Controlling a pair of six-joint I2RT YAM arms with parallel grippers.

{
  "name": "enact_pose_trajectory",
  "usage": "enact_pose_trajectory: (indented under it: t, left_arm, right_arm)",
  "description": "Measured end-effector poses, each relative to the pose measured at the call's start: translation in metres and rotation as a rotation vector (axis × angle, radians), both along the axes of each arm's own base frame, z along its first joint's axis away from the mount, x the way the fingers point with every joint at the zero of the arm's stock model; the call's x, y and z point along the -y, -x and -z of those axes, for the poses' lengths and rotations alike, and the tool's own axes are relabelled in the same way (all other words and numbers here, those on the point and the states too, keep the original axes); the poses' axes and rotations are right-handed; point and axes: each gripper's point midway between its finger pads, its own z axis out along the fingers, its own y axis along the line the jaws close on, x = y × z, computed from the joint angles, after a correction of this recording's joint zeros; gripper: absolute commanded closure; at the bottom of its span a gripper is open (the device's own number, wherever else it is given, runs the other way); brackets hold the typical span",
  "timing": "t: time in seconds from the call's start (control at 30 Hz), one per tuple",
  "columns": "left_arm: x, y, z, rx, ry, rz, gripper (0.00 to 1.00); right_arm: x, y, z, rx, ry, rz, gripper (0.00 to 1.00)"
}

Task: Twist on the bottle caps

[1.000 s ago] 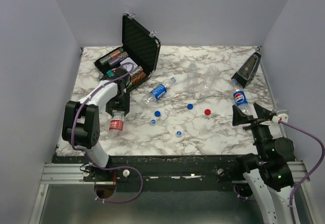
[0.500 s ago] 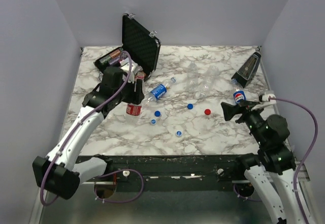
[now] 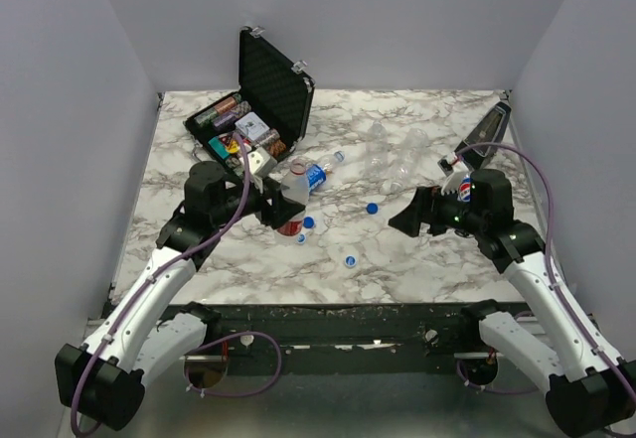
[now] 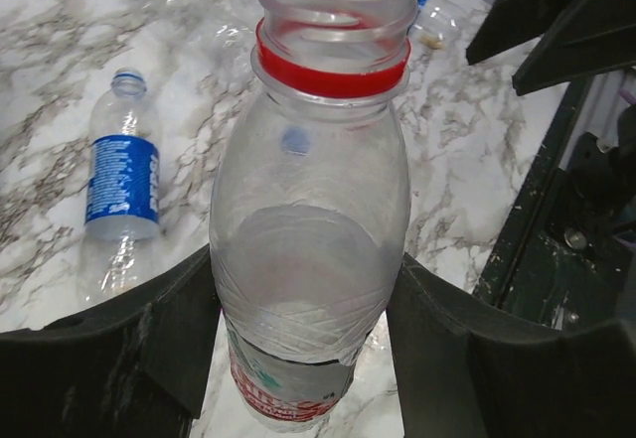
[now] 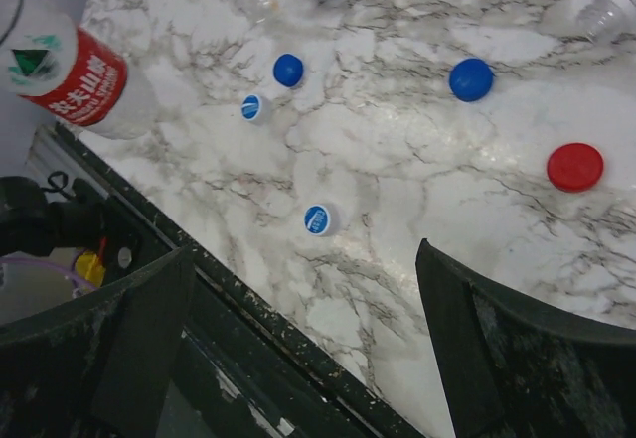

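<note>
My left gripper (image 3: 283,205) is shut on the body of the clear bottle with the red-and-white label (image 3: 291,210) and holds it upright near the table's middle. In the left wrist view its open neck with a red ring (image 4: 333,56) points up, above my fingers (image 4: 149,344). My right gripper (image 3: 409,218) is open and empty, well above the table; it covers the red cap in the top view. The red cap (image 5: 574,167) lies ahead of it in the right wrist view. Blue caps (image 3: 371,208) (image 3: 309,223) (image 3: 350,259) lie between the grippers. The blue-label bottle (image 3: 315,176) lies on its side.
An open black case of poker chips (image 3: 260,110) stands at the back left. Unlabelled clear bottles (image 3: 393,158) lie at the back centre. The Pepsi bottle (image 3: 463,186) lies by my right arm, with a dark wedge-shaped object (image 3: 484,135) behind it. The table's front edge (image 5: 298,329) shows at the bottom of the right wrist view.
My left gripper has carried the red-label bottle up and to the right, now upright at the middle. My right gripper has moved left from the right edge over the red cap's spot.
</note>
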Motion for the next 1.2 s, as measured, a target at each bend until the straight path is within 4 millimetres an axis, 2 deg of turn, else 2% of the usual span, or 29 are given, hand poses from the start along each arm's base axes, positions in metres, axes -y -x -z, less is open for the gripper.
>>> enact_pose_trajectory:
  t: [0.2,0.47,0.57,0.67,1.0,1.13,1.2]
  left_arm:
    - [0.023,0.013,0.0,-0.006,0.035,0.122,0.34]
    - [0.051,0.037,0.014,-0.033,0.002,0.233,0.34]
    - [0.055,0.042,0.019,-0.039,-0.019,0.247,0.34]
    - [0.057,0.043,0.022,-0.037,-0.031,0.249,0.34]
    - [0.059,0.044,0.023,-0.03,-0.039,0.25,0.34]
    - [0.06,0.046,0.023,-0.03,-0.039,0.258,0.34]
    - [0.061,0.046,0.023,-0.029,-0.039,0.26,0.33]
  right_arm:
    - [-0.035,0.002,-0.031,0.101,-0.065,-0.148,0.03]
    - [-0.104,-0.008,-0.115,0.299,-0.104,-0.311,0.06]
    - [-0.125,-0.008,-0.136,0.342,-0.113,-0.346,0.08]
    - [-0.138,-0.007,-0.138,0.342,-0.108,-0.371,0.13]
    - [-0.163,0.002,-0.115,0.287,-0.074,-0.427,0.32]
    - [-0.167,0.002,-0.113,0.281,-0.071,-0.43,0.48]
    - [-0.168,0.002,-0.113,0.277,-0.071,-0.428,0.63]
